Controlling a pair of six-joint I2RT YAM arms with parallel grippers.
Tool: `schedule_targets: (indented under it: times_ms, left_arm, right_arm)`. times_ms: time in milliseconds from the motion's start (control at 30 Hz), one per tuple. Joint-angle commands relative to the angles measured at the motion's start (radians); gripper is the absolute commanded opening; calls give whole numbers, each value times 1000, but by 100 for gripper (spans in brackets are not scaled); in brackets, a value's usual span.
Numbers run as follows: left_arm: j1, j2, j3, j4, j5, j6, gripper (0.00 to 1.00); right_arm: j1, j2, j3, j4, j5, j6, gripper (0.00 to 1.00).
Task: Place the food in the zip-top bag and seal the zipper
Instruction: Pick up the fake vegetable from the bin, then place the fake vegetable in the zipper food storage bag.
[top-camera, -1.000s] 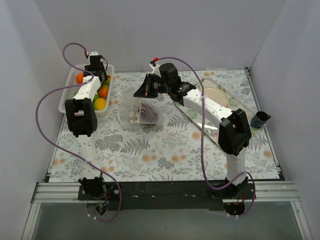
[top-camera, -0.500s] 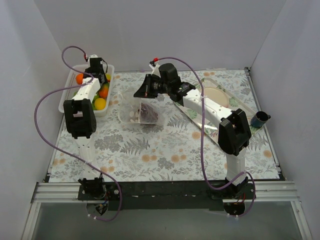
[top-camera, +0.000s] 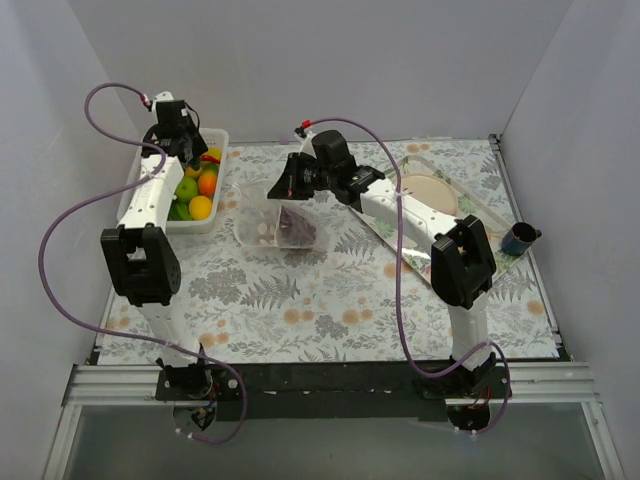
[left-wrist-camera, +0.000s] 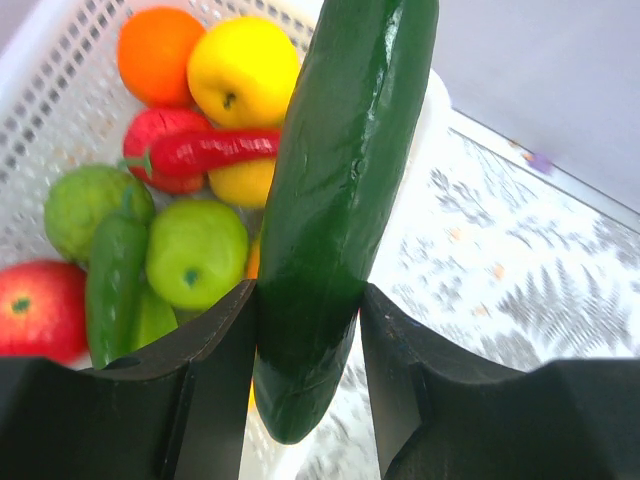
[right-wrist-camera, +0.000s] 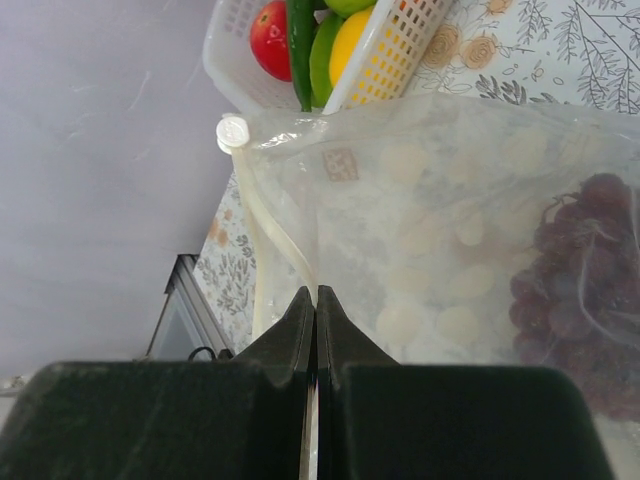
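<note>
Grey walls (top-camera: 330, 70), fern-print tablecloth (top-camera: 330, 300) — left end effector (left-wrist-camera: 310, 305) pinching cucumber (left-wrist-camera: 345, 150), right end effector (right-wrist-camera: 316, 300) clamped on zipper (right-wrist-camera: 265, 220)

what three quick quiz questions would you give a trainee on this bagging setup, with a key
1. True or false: the left claw grips the cucumber.
2. What already lies inside the zip-top bag? A) grapes B) an orange C) a red pepper
3. Which part of the bag does the right claw pinch?
Key: 1 true; 2 A; 3 the zipper edge at its mouth.
</note>
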Motion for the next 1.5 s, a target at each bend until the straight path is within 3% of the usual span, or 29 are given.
schedule_targets:
  times_ms: [0,367,567,700,967,1200,1467]
  left_arm:
    - [-2,-203,-104,-124,162,-114,9]
    - [-2,-667,-338,-350,513,-266,9]
    - [-9,-883,-624,-321,765,-349,9]
    - [-54,-954,-718,-259,877,-390,10]
    - [-148,-899,-735,-279,885,-396,10]
    - [-153,-793,-692,-279,913,-456,8]
    - [-156,-810,-732,-233,979,-533,6]
  right_arm:
    - [3,30,99,-34,23,-66,1]
    - [5,50,113,-14,69,-106,1]
    - [12,71,162,-43,113,-168,1]
    - [14,84,179,-68,143,-205,1]
    - [35,59,176,-88,192,-267,1]
    - [109,-48,58,-99,330,-379,1]
    - [135,-111,-23,-122,442,-415,1]
